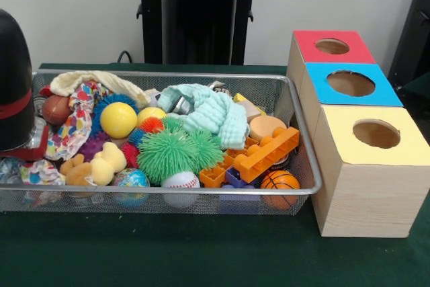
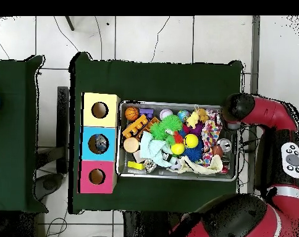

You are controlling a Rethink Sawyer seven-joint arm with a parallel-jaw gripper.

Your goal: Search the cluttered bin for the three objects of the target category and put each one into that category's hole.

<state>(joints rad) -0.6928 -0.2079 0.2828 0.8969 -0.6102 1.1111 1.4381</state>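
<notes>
Jaws hidden, state impossible to tell: only the arm (image 2: 263,114) visible, bent over the bin's end, a black rounded part (image 1: 15,78) looming at that same end in the front view. Wire mesh bin (image 1: 306,166) crammed on the green table (image 1: 201,253). Inside: yellow ball (image 1: 118,119), green spiky ball (image 1: 176,152), baseball (image 1: 181,181), small basketball (image 1: 279,181), globe ball (image 1: 131,179), orange toy bricks (image 1: 269,154), mint cloth (image 1: 213,113), yellow plush (image 1: 101,166). Just beside the bin, three wooden boxes in a row, each with a round hole: red-topped (image 1: 334,46), blue-topped (image 1: 352,84), yellow-topped (image 1: 376,134).
</notes>
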